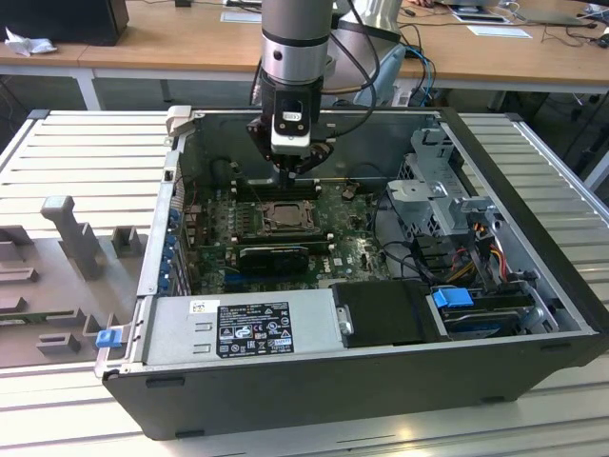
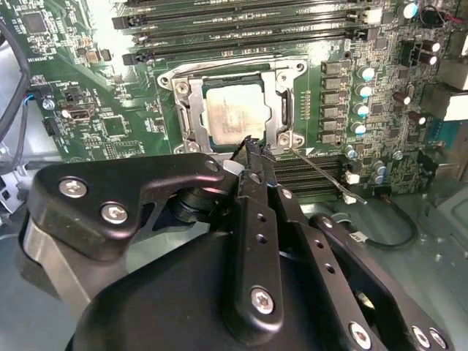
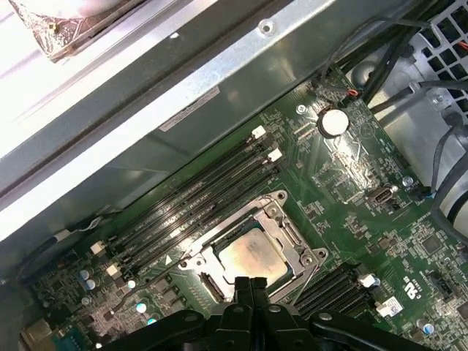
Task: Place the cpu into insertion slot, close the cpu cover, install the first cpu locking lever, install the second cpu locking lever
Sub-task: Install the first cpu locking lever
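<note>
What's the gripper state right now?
Gripper: closed, nothing visibly held; its tips are at the edge of the cpu cover, which lies over the cpu.

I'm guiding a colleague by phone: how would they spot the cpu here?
Inside the open computer case, find the green motherboard. Beside its long black memory slots sits the silvery cpu cover; the cpu is the flat, shiny square in its cut-out.

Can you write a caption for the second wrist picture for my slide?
Shut gripper with its tip by a corner of the cover, which lies flat around the cpu.
</note>
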{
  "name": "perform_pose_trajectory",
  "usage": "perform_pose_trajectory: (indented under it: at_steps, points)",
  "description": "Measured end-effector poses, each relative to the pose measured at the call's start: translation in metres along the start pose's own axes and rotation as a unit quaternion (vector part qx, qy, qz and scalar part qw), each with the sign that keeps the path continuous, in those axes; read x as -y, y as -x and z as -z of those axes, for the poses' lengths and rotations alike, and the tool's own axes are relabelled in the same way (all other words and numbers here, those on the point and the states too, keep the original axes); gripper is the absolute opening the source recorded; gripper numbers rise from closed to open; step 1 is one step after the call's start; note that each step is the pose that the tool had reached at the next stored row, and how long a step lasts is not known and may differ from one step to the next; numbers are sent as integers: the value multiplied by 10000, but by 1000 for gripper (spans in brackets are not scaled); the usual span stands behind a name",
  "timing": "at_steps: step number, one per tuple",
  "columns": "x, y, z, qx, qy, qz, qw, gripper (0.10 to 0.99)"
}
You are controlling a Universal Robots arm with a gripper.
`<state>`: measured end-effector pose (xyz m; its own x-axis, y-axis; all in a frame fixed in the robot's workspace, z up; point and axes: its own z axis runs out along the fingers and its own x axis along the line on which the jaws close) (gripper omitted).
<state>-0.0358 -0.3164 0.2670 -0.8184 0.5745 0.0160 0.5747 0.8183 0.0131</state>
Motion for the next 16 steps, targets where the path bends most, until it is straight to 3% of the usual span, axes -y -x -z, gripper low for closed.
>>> perform_pose_trajectory:
  at_steps: [9,14,16]
  points:
    - [0,0,0,-4,-5,310,9995,106]
    - [0,0,0,-10,-12,759,9971,106]
    - [0,0,0,-13,-16,973,9953,106]
